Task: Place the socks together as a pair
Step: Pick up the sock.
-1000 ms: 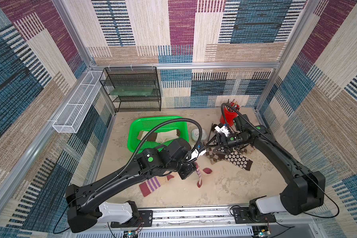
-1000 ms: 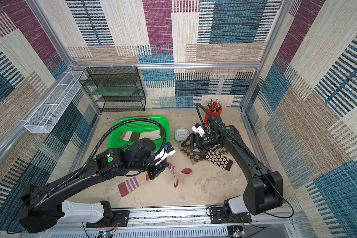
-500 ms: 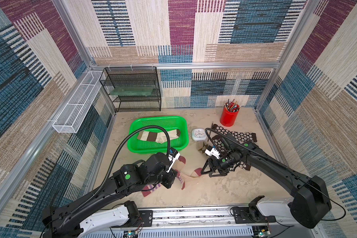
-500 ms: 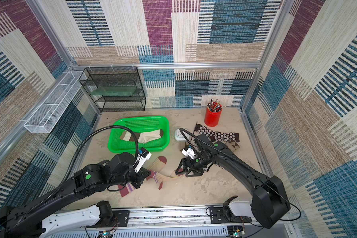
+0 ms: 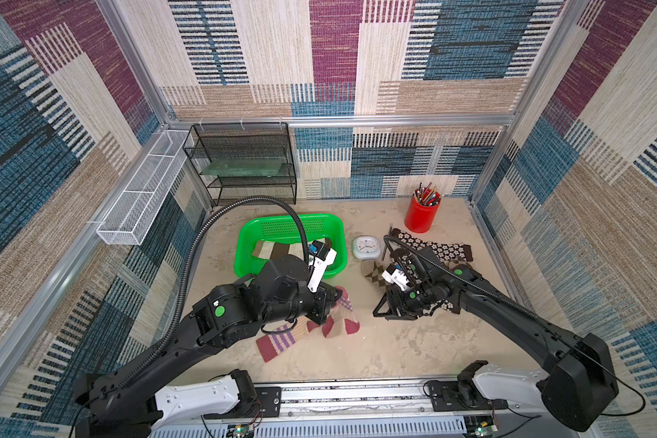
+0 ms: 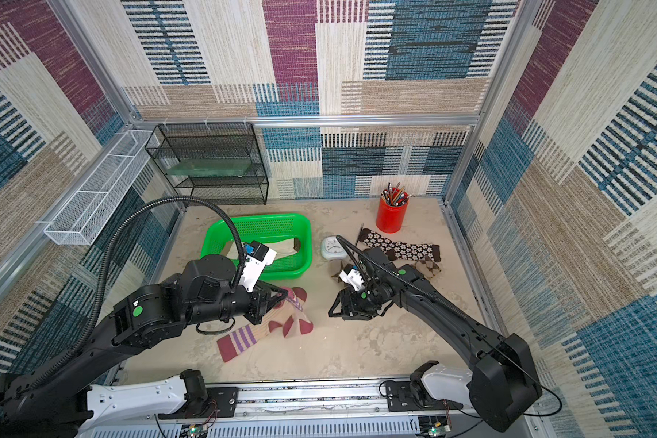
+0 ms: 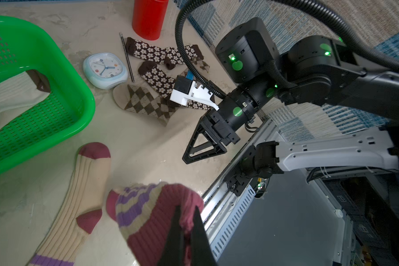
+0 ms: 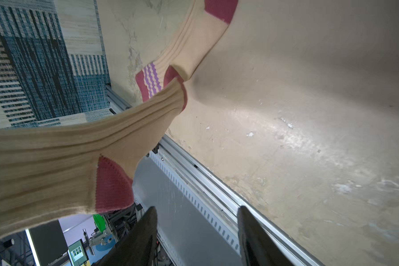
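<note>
My left gripper (image 7: 186,221) is shut on the maroon, purple-striped cuff of a tan sock (image 7: 145,207), held high over the table in both top views (image 5: 343,303) (image 6: 293,299). Its foot hangs close in the right wrist view (image 8: 55,161). The matching tan sock (image 5: 277,341) (image 7: 85,184) lies flat beside and partly under it. My right gripper (image 5: 380,311) (image 8: 196,230) hovers a little right of them, open, with nothing between its fingers. Flowered dark brown socks (image 5: 433,246) and an argyle sock (image 5: 372,271) lie behind it. A cream and brown sock (image 5: 274,248) is in the green basket.
The green basket (image 5: 243,261) stands left of centre, with a small clock (image 5: 365,247) and a loose pencil (image 5: 387,242) beside it. A red cup of pencils (image 5: 420,216) is at the back right, a black mesh shelf (image 5: 243,163) at the back, and a white wire tray (image 5: 141,197) on the left wall.
My right gripper came from the flowered socks to the table's middle and its jaws have narrowed. The held sock's foot, stretched towards the right gripper before, now droops by the lying sock.
</note>
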Motion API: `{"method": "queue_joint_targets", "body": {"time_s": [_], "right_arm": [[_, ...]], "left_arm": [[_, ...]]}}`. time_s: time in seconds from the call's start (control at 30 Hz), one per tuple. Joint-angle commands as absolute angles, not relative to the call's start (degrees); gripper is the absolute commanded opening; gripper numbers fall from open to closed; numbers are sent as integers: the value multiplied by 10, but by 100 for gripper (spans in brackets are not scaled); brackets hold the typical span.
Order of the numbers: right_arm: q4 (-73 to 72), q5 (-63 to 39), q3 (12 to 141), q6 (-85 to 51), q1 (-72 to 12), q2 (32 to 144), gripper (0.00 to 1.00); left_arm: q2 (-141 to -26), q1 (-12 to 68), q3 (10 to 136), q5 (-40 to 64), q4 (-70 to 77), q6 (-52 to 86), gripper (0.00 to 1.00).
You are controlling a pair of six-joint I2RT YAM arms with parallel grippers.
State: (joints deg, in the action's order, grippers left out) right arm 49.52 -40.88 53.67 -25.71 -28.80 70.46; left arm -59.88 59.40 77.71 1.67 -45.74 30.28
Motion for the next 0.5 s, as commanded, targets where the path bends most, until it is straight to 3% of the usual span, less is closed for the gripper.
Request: {"method": "queue_joint_targets", "body": {"time_s": [0.0, 0.33, 0.47], "right_arm": [[499, -396, 548, -261, -271, 691, 59], [550, -366, 575, -263, -189, 632, 64], [543, -366, 568, -261, -180, 614, 65]], "left_arm": [[-615, 596, 791, 39, -400, 339, 0], [-715, 621, 864, 46, -310, 337, 0], [-693, 622, 806, 23, -279, 357, 0]]}}
